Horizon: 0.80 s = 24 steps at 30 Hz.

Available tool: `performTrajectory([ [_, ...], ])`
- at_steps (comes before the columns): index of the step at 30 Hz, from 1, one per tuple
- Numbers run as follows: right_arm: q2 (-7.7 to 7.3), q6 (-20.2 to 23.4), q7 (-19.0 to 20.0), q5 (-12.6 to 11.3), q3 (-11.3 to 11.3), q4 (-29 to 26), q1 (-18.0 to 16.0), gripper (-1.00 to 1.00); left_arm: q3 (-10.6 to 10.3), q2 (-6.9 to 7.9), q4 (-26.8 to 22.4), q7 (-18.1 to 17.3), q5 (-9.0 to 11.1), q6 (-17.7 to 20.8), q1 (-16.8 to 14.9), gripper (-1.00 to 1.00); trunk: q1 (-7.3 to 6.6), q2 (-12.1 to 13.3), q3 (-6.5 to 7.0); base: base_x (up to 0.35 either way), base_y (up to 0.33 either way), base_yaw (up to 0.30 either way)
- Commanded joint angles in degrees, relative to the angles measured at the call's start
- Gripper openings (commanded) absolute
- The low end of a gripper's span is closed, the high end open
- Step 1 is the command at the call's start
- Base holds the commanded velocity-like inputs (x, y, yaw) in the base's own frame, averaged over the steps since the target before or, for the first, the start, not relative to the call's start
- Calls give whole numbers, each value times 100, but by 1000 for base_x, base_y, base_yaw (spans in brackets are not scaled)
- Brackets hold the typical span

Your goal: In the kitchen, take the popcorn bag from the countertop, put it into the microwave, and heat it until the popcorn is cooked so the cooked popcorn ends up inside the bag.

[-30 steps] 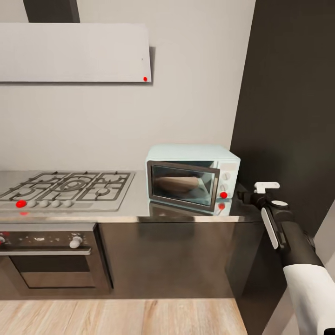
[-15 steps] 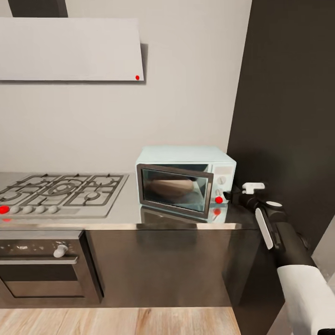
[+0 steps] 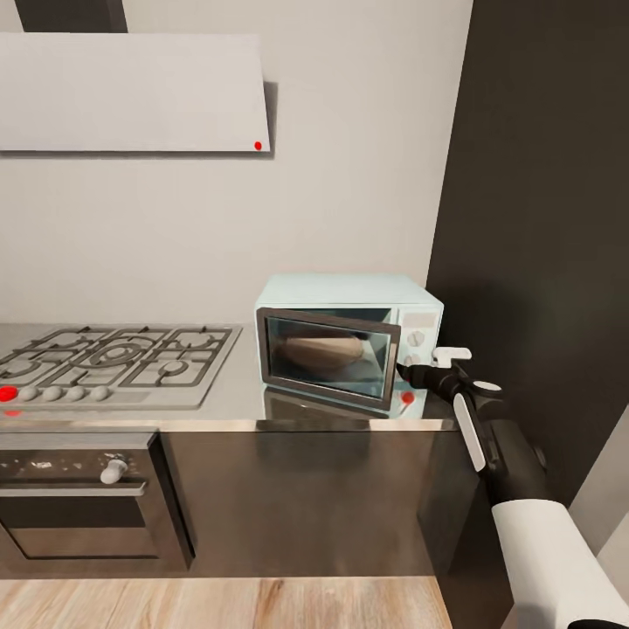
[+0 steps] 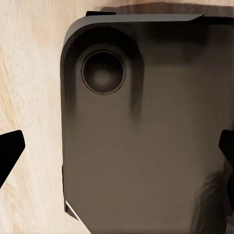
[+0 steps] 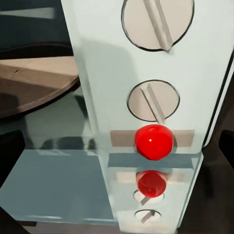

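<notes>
Progress: popcorn bag (image 3: 321, 352) already lies inside the microwave (image 3: 349, 336); door ajar; heating apparently not started.
Remaining: shut door, press red button (image 5: 154, 141).
Bag axis: long axis runs across the cavity, parallel to the door.
Microwave location: on the countertop (image 3: 236, 397), facing the robot.
Right pincer (image 3: 407, 370): at control panel, spread cannot be told.
Left pincer: spread wide.

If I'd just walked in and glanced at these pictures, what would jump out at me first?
Likely the pale mint microwave on the steel countertop beside the gas hob, with a tan sack-like shape behind its dark glass door. Next, the right gripper reaching at its knob panel, where the wrist view shows a bright red button close up.
</notes>
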Motion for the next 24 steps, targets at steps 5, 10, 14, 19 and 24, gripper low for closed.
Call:
performTrajectory([
  [5,0,30,23,-29,-14,-6,-4,100,10,-1,1,7,16,-18,-2,100,0,-3,-6,0,0,0],
  [10,0,31,79,-54,-8,21,0,100,10,-1,0,7,15,-18,-2,100,0,-3,-6,0,0,0],
  [14,-32,-21,624,-44,-10,80,2,100,10,-3,-1,7,16,-15,-2,100,0,-3,-6,0,0,0],
  [19,-60,-31,956,-47,-9,97,4,100,10,-9,8,7,8,-11,-2,100,0,-3,-6,0,0,0],
  [24,-75,-39,1322,-17,-16,108,4,100,10,-7,8,7,8,-19,-2,100,0,-3,-6,-20,0,0],
])
